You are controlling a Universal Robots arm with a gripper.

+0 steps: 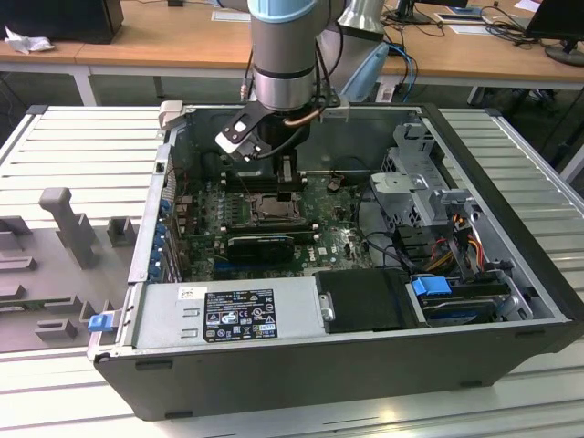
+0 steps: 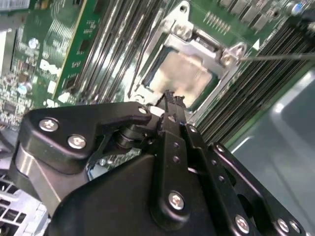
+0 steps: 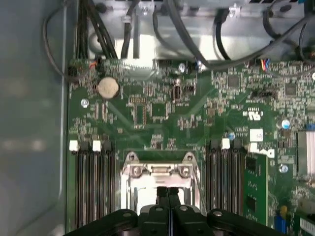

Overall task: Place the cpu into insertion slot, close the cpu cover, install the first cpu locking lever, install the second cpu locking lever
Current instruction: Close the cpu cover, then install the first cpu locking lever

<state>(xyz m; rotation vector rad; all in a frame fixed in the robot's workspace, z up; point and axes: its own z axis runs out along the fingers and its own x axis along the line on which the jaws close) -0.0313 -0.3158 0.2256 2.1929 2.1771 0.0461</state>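
Ribbed grey metal table (image 1: pixel 82 137), wooden desks (image 1: pixel 164 46) behind. Exterior view's left: grey moulded fixture (image 1: pixel 68 224). Centre: open black computer case (image 1: pixel 319 374), green motherboard (image 1: pixel 342 239), printed black-and-white label (image 1: pixel 239 315). Gripper (image 2: pixel 170 96), fingers pressed together and empty, above insertion slot (image 1: pixel 274 208). The cpu (image 2: pixel 184 73) is seated there, framed by the silvery cpu cover (image 2: pixel 204 45).

Silver-grey cylindrical arm (image 1: pixel 283 78), pale-blue band (image 1: pixel 283 7) at its 12 o'clock end. Black angular gripper (image 2: pixel 170 98), silver round-head screws (image 2: pixel 175 200).
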